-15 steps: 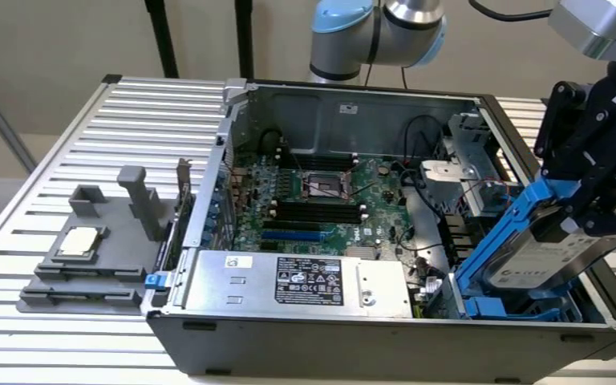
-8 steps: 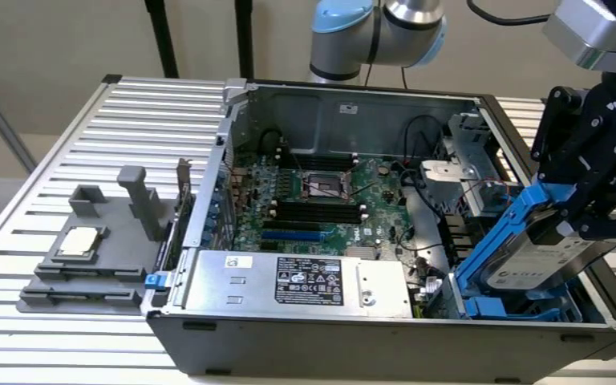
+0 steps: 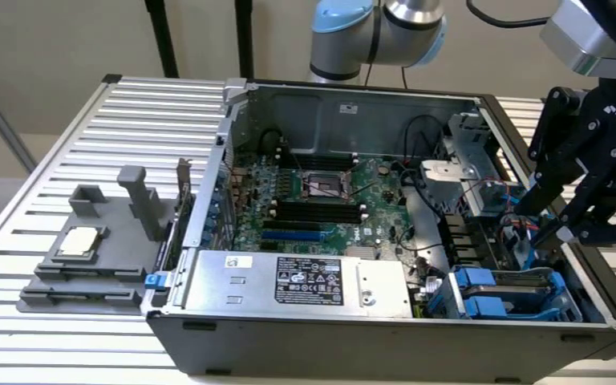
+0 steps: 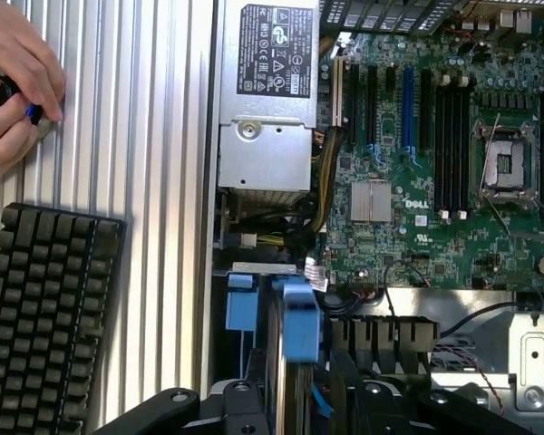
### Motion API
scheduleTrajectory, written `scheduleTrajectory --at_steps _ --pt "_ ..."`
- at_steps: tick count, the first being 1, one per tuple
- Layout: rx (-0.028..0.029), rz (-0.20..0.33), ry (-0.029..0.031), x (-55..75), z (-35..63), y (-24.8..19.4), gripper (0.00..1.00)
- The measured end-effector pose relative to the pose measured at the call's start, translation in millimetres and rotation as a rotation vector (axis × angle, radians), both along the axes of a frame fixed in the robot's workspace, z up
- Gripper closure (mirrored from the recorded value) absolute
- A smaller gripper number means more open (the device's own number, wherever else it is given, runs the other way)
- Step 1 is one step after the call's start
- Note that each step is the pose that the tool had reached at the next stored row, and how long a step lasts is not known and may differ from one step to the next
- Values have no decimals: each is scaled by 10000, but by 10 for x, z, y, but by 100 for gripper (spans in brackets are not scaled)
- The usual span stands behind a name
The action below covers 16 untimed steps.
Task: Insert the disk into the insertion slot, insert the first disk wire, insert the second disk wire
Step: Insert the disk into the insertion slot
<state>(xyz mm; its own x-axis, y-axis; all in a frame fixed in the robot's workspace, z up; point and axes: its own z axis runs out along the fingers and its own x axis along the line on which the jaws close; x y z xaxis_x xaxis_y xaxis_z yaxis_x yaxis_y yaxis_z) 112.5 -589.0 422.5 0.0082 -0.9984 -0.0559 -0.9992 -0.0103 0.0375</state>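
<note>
Ribbed aluminium bench carries an open grey steel case holding a green motherboard. At the exterior view's right, the black claw hangs just over the insertion slot with its blue plastic rails; the blue-framed disk stands edge-on at the claw, gripped or not I cannot tell

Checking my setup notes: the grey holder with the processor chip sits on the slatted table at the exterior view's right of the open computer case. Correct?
Wrong side. The grey holder with the processor chip sits on the slatted table at the exterior view's left of the open computer case, as the exterior view shows.
</note>
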Motion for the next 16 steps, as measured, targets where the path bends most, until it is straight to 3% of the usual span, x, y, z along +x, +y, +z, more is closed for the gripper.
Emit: scheduleTrajectory --at_steps 7,16 --pt "25 0 -1 118 -6 0 59" --pt "30 1 0 445 -24 17 59"
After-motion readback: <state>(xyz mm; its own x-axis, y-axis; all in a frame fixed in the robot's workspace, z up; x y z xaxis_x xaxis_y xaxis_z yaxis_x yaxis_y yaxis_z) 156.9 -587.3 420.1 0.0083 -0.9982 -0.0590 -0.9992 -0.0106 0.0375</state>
